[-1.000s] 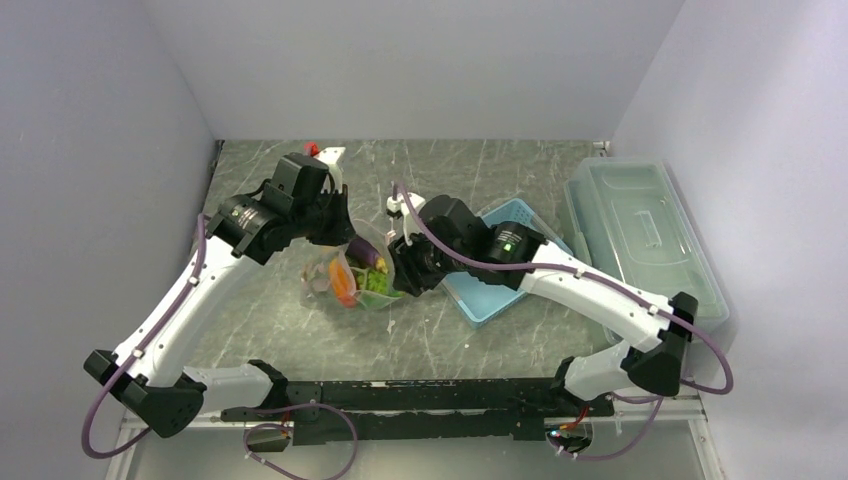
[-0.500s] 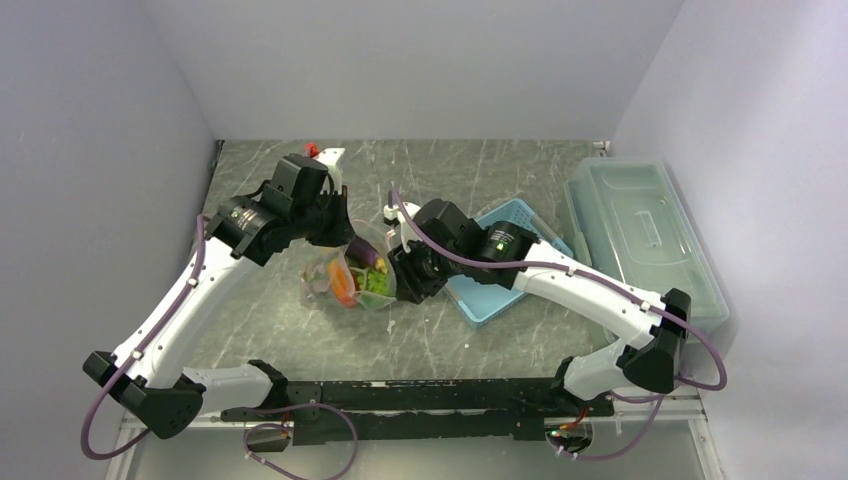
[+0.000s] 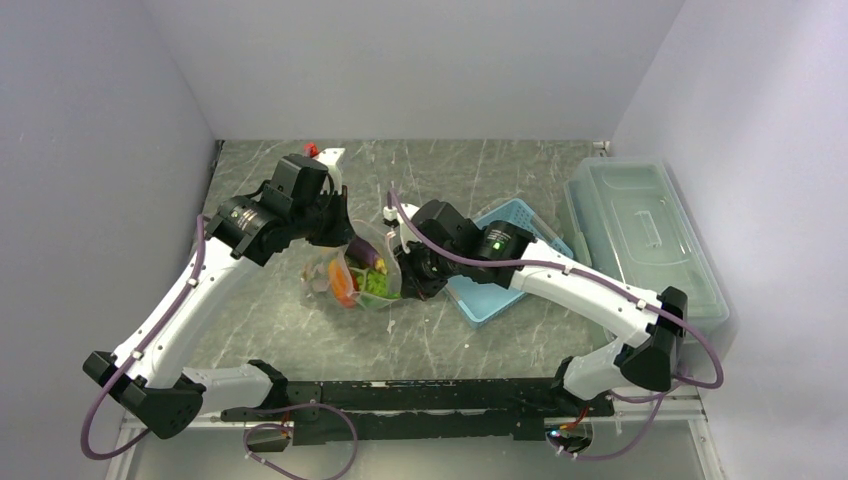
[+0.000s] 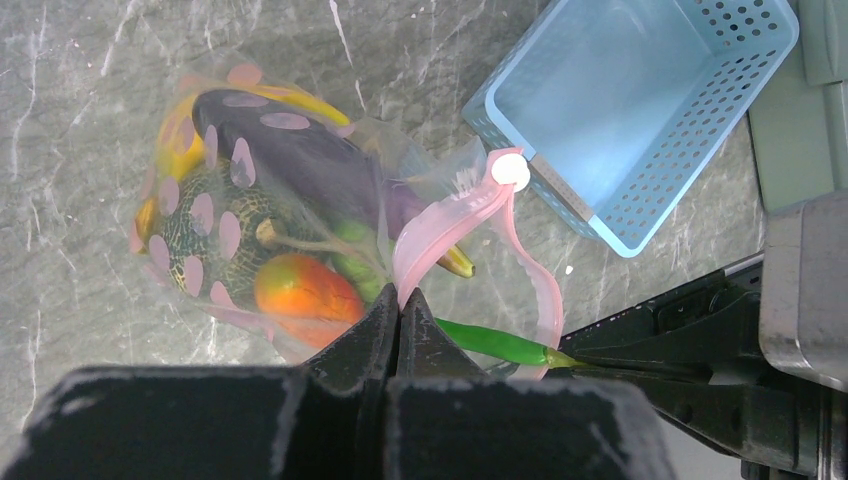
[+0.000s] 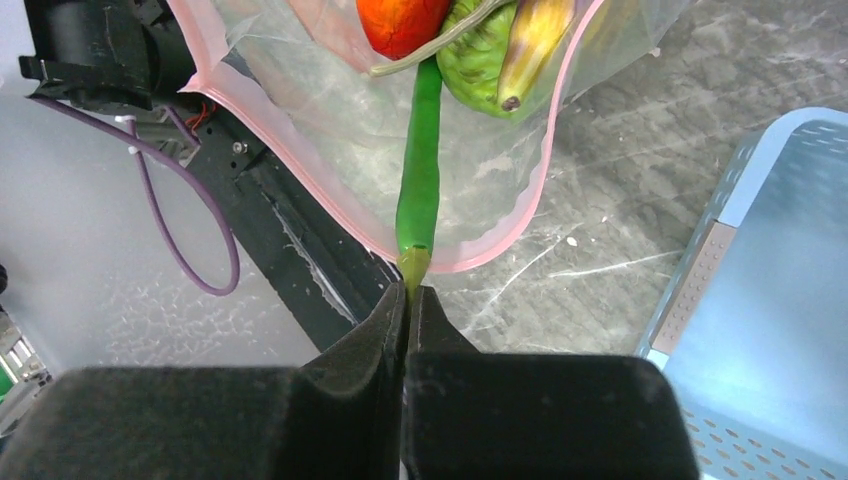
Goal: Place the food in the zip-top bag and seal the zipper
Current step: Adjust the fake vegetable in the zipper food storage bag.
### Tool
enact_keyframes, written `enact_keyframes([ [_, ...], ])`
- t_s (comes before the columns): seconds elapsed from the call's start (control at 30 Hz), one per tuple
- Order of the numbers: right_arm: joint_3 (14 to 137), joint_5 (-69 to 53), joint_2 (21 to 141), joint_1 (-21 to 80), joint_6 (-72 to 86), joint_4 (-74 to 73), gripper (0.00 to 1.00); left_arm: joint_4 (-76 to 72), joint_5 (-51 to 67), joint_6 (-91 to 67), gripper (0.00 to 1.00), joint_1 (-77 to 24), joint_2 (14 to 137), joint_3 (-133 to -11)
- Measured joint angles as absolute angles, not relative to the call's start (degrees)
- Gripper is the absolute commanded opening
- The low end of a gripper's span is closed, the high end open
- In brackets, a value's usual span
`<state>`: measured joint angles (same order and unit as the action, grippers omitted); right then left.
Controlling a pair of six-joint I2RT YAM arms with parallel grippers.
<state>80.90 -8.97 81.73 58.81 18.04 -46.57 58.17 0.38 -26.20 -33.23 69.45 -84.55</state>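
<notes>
Zip-top bag [image 4: 420, 165] sits on the desk [image 4: 80, 100] between the arms, with eggplant [image 4: 290, 150], melon [image 4: 215, 235], mango [image 4: 305, 290] and banana [image 4: 175, 150] inside. Left fingers [image 4: 360, 335] pinch the pink zipper [image 4: 440, 235] at the mouth. Right fingers [image 5: 445, 345] clamp the green pod [image 5: 420, 170] by its stem end, which sits just past the rim. Top view hides both grips under the wrists. Blue basket [image 4: 620, 90] sits just beside.

The food [image 4: 300, 160] sits in the zip-top bag [image 4: 420, 165], left of the basket [image 3: 478, 300].

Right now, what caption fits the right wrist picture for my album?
Right gripper pinches the green pod by its stem at the clear bag mouth.
</notes>
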Motion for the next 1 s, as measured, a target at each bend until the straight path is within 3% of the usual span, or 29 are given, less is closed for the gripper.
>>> enact_keyframes([
  [0.53,91.9,-9.8,90.5,58.8,16.3,-51.2,0.00,58.2,0.8,-26.2,0.00,-33.2,68.7,-83.7],
  [1.0,90.7,-10.4,93.4,58.8,17.6,-49.9,0.00,58.3,1.5,-26.2,0.00,-33.2,68.7,-83.7],
])
